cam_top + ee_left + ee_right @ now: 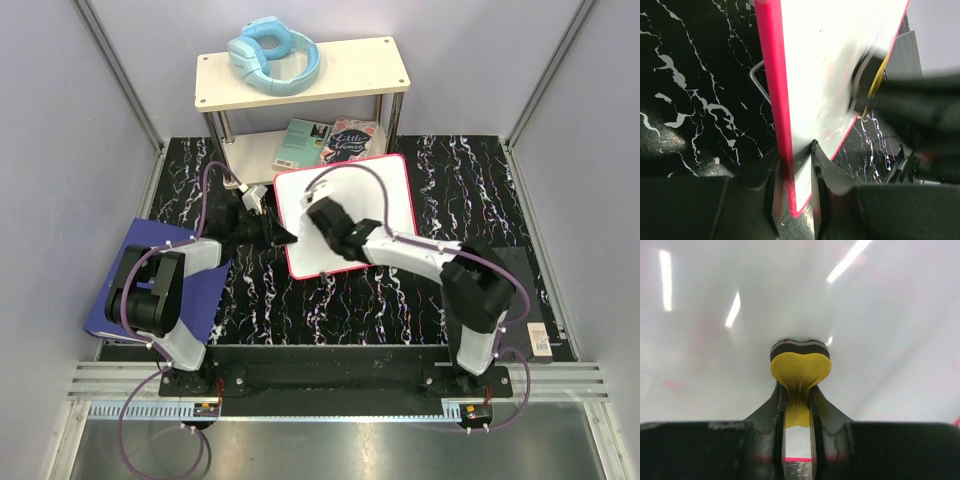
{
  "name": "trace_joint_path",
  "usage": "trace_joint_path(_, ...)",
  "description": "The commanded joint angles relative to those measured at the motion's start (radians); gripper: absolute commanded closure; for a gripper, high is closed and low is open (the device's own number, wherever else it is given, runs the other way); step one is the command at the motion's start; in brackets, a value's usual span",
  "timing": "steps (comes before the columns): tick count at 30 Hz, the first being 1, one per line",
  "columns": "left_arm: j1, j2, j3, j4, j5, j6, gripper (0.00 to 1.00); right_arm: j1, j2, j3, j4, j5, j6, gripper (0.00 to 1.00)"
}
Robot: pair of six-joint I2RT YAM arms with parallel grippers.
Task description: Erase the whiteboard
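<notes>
Right wrist view shows the right gripper (pixel 797 395) pinching a yellow eraser (pixel 800 367) against the whiteboard (pixel 875 315), which sits on the marbled table (pixel 480 180) with its pink frame clamped by the left gripper (pixel 793 167); faint pink smears (pixel 671 384) show, so erasing appears mostly done but unfinished.

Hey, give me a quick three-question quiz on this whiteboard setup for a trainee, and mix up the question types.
1. True or false: the left gripper is shut on the edge of the whiteboard.
2. What does the right gripper hold? A) a marker B) a yellow eraser C) a cloth
3. Fill in: on the shelf top lie blue ____.
Key: 1 true; 2 B; 3 headphones.
</notes>
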Motion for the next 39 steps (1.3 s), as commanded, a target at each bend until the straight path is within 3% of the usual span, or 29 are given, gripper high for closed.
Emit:
trace_joint_path(1, 0.008, 0.02, 0.001, -0.054, -0.063, 0.06, 1.0, -0.2, 0.001, -0.091, -0.073, 0.123, 0.021, 1.0)
trace_joint_path(12, 0.008, 0.026, 0.007, -0.06, -0.061, 0.061, 1.0, -0.261, -0.07, -0.205, -0.142, -0.029, 0.049, 1.0)
trace_joint_path(17, 0.006, 0.034, 0.009, -0.057, -0.055, 0.058, 1.0, -0.238, -0.162, -0.314, -0.063, -0.164, 0.041, 1.0)
trace_joint_path(21, 0.008, 0.035, 0.009, -0.051, -0.051, 0.053, 1.0, -0.18, -0.182, -0.323, -0.027, -0.156, 0.016, 1.0)
trace_joint_path(28, 0.005, 0.026, 0.007, -0.051, -0.046, 0.055, 1.0, -0.048, -0.056, -0.205, -0.004, -0.119, -0.044, 1.0)
trace_joint_path(39, 0.005, 0.021, 0.009, -0.054, -0.043, 0.056, 1.0, 0.09, 0.171, 0.088, -0.041, -0.251, -0.194, 1.0)
